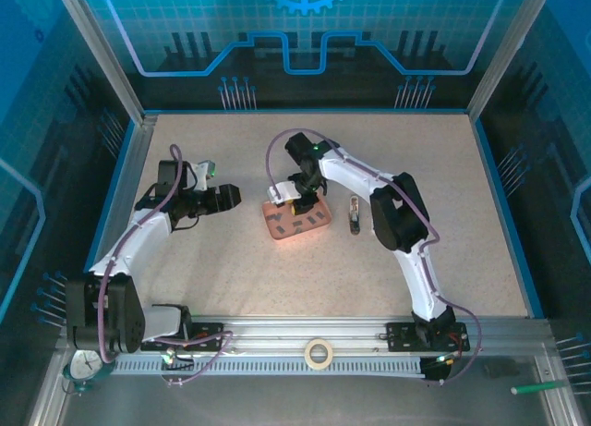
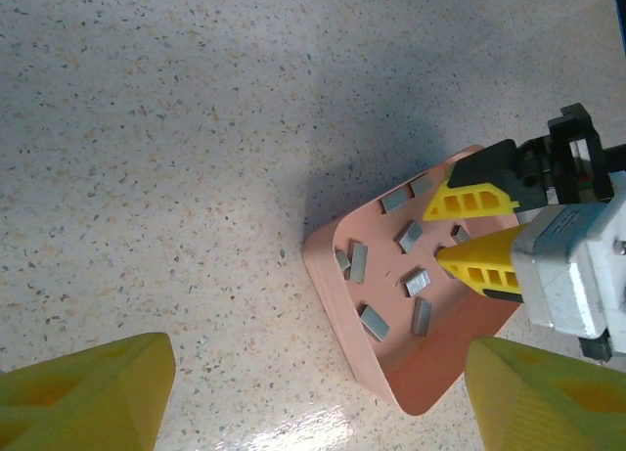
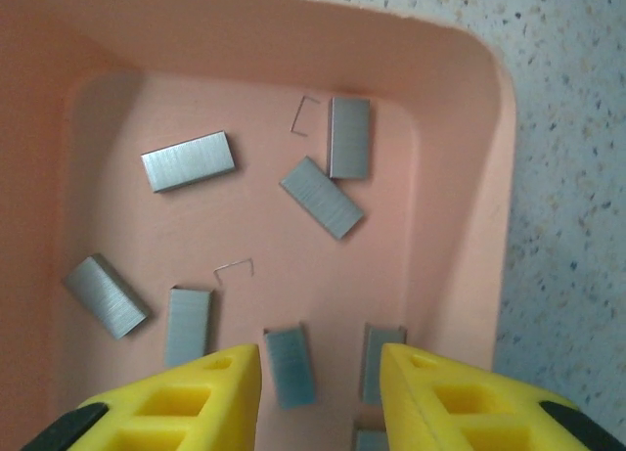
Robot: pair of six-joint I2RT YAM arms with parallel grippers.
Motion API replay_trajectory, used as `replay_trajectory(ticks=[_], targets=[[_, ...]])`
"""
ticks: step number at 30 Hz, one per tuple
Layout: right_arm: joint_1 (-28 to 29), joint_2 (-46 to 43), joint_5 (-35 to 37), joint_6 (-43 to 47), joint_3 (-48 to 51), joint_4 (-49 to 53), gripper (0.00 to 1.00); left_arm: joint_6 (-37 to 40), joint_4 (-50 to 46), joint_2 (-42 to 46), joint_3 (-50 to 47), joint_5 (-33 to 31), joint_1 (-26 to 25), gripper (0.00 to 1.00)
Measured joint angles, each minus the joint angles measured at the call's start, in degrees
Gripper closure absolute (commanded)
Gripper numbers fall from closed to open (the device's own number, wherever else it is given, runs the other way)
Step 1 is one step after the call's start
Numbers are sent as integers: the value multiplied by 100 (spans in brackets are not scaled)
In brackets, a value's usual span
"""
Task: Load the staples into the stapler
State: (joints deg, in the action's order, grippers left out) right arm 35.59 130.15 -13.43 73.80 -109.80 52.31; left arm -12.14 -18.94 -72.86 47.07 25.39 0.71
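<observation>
right gripper (image 3: 321,373) spread, nothing between fingers, over staples (image 3: 321,198) in pink tray (image 3: 460,157). left gripper (image 2: 319,378) spread wide, near tray. stapler (image 1: 354,214) just right of tray.

Both arms same build. Left arm (image 1: 138,232) and right arm (image 1: 417,273): white link shells, black joint housings. Lilac cable (image 1: 270,156) runs along each arm, base to wrist. Green LED (image 1: 317,147) lit near each wrist. Jaws are yellow plastic wedges with moulded rectangular pockets on black mounts. Right wrist has a pale grey camera block (image 2: 572,275) with small screws. Black base plates (image 1: 420,332).
</observation>
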Motion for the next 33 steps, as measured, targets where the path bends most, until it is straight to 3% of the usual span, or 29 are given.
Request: replay_trajectory(ticks=[13,33], targets=[[9,542,109,577,-772,566,72,0,0,-39,0,-2,26,21],[111,372,564,730,-162,264,71,0,4,-107,0,0,26,21]])
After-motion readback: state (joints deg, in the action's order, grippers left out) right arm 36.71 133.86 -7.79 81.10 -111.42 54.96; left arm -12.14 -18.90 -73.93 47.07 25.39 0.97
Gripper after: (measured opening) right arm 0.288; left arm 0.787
